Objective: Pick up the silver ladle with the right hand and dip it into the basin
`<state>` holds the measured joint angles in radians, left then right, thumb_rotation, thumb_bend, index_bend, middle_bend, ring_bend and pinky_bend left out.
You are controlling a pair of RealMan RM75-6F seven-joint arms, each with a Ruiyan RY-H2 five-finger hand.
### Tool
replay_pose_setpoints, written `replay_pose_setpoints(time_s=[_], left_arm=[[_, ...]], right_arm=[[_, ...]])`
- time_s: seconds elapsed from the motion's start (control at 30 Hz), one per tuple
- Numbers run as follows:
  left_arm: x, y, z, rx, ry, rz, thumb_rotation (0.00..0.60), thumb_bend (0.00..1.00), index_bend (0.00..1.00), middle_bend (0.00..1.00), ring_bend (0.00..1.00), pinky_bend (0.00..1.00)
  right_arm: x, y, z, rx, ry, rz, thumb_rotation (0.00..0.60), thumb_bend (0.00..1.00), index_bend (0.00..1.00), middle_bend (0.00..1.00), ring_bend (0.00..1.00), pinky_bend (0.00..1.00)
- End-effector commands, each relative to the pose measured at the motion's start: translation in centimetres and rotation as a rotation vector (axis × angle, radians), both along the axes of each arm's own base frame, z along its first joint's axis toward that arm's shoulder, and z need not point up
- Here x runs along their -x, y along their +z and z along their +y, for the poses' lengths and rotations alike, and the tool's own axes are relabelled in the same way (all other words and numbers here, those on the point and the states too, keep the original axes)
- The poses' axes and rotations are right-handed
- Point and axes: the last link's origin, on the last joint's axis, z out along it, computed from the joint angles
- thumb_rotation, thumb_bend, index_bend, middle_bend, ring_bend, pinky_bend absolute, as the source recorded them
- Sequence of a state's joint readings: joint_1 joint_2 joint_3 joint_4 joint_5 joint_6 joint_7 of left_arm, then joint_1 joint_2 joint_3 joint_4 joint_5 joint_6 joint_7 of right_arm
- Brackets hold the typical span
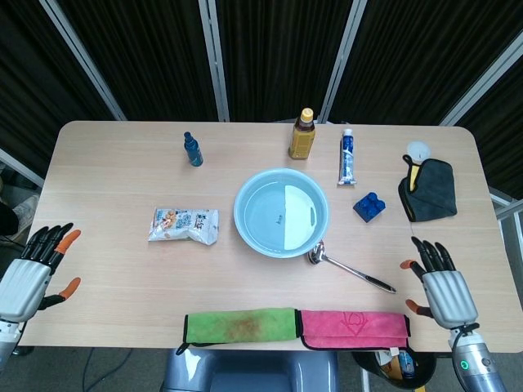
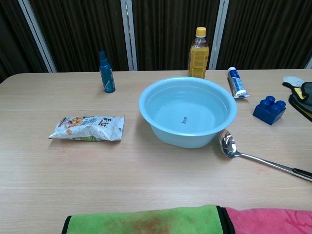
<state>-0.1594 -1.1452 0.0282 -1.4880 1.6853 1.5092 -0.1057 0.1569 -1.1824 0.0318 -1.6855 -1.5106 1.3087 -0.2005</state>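
Note:
The silver ladle [image 1: 350, 267] [image 2: 261, 156] lies flat on the table, its bowl beside the basin's front right rim and its handle running toward the right front. The light blue basin [image 1: 281, 211] [image 2: 187, 110] stands mid-table with water in it. My right hand [image 1: 440, 285] hovers over the table's right front corner, fingers spread and empty, a short way right of the ladle's handle end. My left hand [image 1: 31, 273] is over the table's left edge, fingers spread, holding nothing. Neither hand shows in the chest view.
A snack packet [image 1: 184, 224] lies left of the basin. At the back stand a small blue bottle [image 1: 192, 149], an amber drink bottle [image 1: 301, 134] and a tube [image 1: 347, 155]. A blue block [image 1: 369, 206] and dark cloth [image 1: 430, 189] are at right. Green [image 1: 239, 326] and pink [image 1: 354, 328] towels line the front edge.

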Motion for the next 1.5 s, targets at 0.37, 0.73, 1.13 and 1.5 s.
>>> replay_pose_setpoints(time_s=[0.37,0.73,1.13,1.5], left_arm=[[-0.1,-0.2,0.2,0.02,-0.01,-0.003,0.6,0.33,0.09,0.0,0.0,0.0],[-0.3,-0.3,0.4,0.028,-0.019,-0.021,0.6,0.33,0.09,0.0,0.0,0.0],[0.0,0.8,0.9,-0.027,-0.005,-0.055,0.6,0.33,0.09,0.0,0.0,0.0],[0.1,1.0,1.0,-0.027,-0.008,-0.062,0.6,0.33,0.09,0.0,0.0,0.0]], right_arm=[[-1.7,-3.7,-3.0,-0.076,-0.025,-0.008,0.6,0.09,0.46,0.0,0.0,0.0],[-1.6,-6.7,-4.7,-0.157,-0.074,0.046,0.6,0.13,0.45,0.0,0.0,0.0],[-2.4,-8.7,-6.4,-0.222,-0.081,0.121,0.6,0.13,0.44,0.0,0.0,0.0],[-1.6,-9.6,-8.3,-0.202,-0.107,0.118,0.6,0.14,0.44,0.0,0.0,0.0]])
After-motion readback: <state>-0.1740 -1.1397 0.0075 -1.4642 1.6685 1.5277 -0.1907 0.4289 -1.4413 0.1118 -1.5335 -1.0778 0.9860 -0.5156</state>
